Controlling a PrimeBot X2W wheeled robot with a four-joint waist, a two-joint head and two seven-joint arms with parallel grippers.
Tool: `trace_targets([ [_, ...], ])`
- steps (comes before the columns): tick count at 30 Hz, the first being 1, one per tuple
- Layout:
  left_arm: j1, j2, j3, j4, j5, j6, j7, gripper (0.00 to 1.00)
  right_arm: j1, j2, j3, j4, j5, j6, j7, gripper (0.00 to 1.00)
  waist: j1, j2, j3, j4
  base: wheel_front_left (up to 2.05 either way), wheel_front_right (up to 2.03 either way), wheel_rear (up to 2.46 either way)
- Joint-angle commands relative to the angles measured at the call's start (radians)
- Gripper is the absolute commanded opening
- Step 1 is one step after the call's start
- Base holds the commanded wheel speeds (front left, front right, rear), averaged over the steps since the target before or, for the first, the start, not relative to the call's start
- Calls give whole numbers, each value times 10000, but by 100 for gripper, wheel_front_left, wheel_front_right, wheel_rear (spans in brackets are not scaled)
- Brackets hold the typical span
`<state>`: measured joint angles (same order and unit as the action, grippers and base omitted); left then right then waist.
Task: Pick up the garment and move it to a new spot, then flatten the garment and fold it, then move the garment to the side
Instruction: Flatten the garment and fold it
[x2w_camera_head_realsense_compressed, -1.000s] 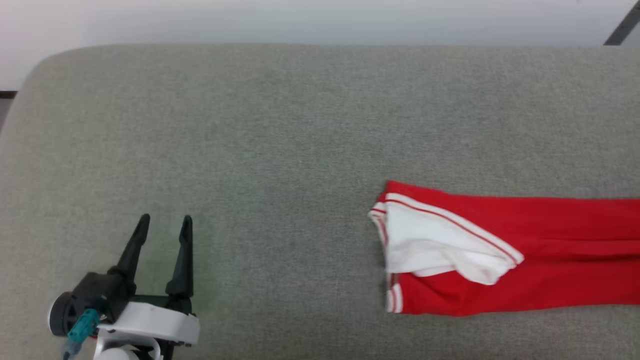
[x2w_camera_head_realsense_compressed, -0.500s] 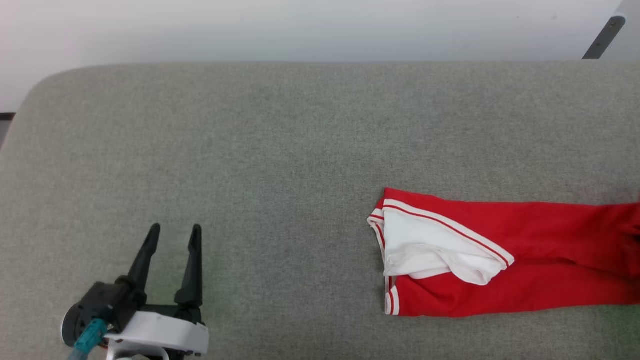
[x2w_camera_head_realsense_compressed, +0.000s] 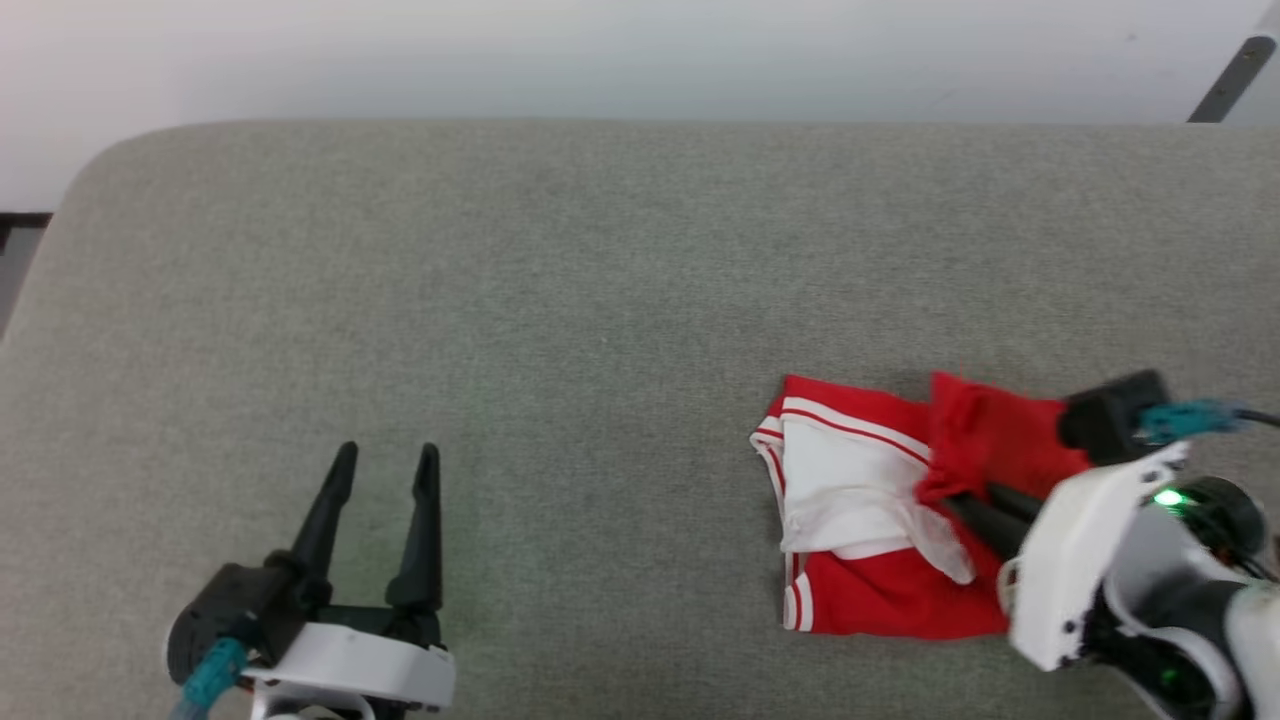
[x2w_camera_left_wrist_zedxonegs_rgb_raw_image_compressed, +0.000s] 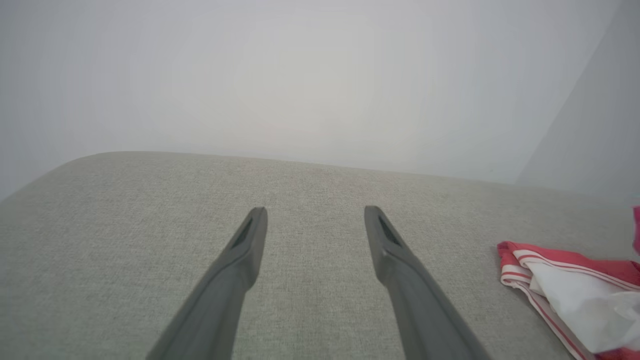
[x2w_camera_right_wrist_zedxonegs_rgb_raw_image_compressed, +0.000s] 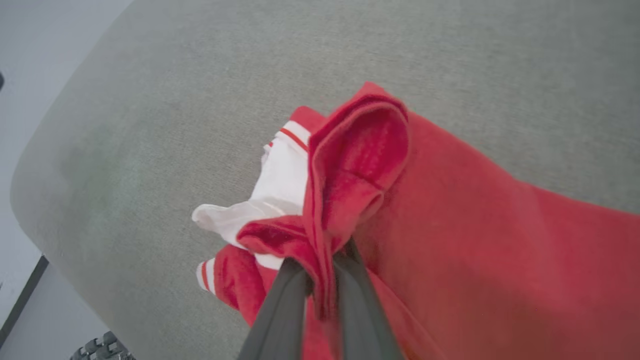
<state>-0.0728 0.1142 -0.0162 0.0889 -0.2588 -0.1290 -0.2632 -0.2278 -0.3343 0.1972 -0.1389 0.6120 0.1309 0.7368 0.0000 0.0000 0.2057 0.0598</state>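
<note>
Grey woven-fabric padded surface, pale wall behind. Bright red soft-cloth garment with white end panel and thin double stripes lies on the right part of the surface, partly bunched. Right end effector pinches a raised red fold of the garment, fingers pressed together on the cloth. Left end effector spread, holding nothing, lower left in head view, well apart from the garment

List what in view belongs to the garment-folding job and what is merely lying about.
Job: garment; right gripper, jaws shut on its red fold; left gripper, jaws open, apart from it.
Merely there: grey cushioned surface; dark bar at the head view's top right.
</note>
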Motion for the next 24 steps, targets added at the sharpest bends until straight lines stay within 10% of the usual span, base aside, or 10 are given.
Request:
trace_targets([
  [1, -69, -34, -74, 2, -81, -21, -9, 100, -191, 33, 292, -52, -121, -4, -5, 0, 0, 0, 68, 129, 0, 0, 0],
  [21, -341, 179, -571, 454, -276, -22, -9, 100, -789, 347, 2217, 2193, -715, -4, -1383, 4, 0, 0, 112, 682, 0, 0, 0],
  [22, -294, 178, -536, 461, -263, -22, -9, 100, -856, 369, 2291, 2264, -769, -4, -1505, 37, 0, 0, 63, 659, 0, 0, 0],
  [23, -240, 166, -543, 466, -233, -22, -9, 100, -889, 402, 2314, 2330, -792, -4, -1625, 37, 0, 0, 12, 649, 0, 0, 0],
  [24, -170, 158, -530, 478, -209, -21, -9, 100, -905, 465, 2342, 2406, -778, -4, -1731, 100, 0, 0, -58, 623, 0, 0, 0],
])
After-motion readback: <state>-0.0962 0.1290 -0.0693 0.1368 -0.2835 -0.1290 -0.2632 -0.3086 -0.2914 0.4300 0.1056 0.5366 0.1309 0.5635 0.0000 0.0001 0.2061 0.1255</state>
